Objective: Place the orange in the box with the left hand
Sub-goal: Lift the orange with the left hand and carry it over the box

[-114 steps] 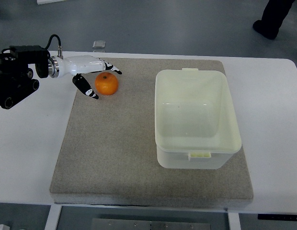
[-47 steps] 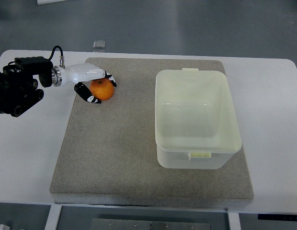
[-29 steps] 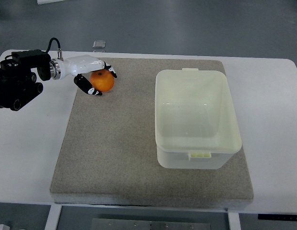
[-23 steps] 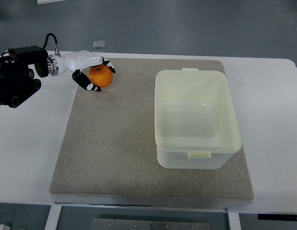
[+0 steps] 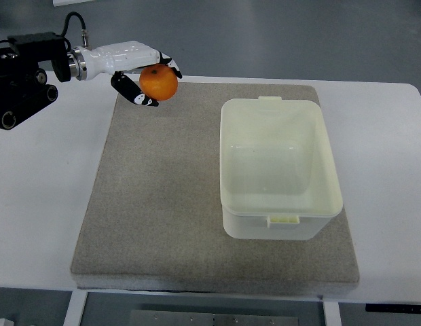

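A: Since the frame half a second back, the left hand [image 5: 144, 71] has risen toward the top of the frame, taking the orange [image 5: 159, 83] with it. Before, the fruit sat lower, over the mat's top left corner; it now overlaps the mat's top edge.

B: Noted. State of the fingers [image 5: 137, 97]?

A: Curled round the orange. One black-tipped digit wraps below and to its left, others hook over the top right. Fruit is held; most of its face shows between them.

B: Is it clear of the mat?

A: Yes, it is held above the mat. Its outline straddles the grey mat [image 5: 163, 204] and the white surface [image 5: 41, 190] behind.

B: Position of the box?

A: Pale, open box [image 5: 278, 170] stands on the right half of the mat, well apart from the orange, which lies up and to the left of it. Inside of the box appears bare.

B: Arm?

A: White forearm and black wrist housing enter from the upper left edge, with a cable looping above.

B: Anything else?

A: Small clear object [image 5: 140, 64] now hidden just behind the hand, on the floor side.
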Robot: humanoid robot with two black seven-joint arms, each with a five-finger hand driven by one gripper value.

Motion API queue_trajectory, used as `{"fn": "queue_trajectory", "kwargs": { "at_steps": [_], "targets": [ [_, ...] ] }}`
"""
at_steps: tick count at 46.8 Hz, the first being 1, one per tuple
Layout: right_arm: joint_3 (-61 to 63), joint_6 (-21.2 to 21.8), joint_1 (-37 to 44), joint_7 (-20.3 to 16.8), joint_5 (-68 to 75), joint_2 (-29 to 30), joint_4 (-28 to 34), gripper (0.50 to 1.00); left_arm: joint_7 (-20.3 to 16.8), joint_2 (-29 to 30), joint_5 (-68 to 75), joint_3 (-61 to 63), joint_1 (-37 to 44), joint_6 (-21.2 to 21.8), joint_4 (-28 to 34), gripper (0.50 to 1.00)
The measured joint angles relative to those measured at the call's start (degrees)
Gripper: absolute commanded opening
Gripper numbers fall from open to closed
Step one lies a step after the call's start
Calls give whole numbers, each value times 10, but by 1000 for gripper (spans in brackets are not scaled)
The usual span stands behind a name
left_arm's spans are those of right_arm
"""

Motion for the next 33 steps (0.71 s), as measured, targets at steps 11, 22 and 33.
{"fn": "queue_trajectory", "kwargs": {
  "at_steps": [11, 22, 33],
  "targets": [
    [0, 0, 0, 0, 0, 0, 0, 932, 0, 59, -13, -12, -31, 0, -104, 500],
    [0, 0, 0, 0, 0, 0, 0, 932, 0, 51, -12, -22, -45, 0, -160, 500],
    [0, 0, 0, 0, 0, 0, 0, 932, 0, 34, -10, -22, -50, 0, -214, 500]
  ]
}}
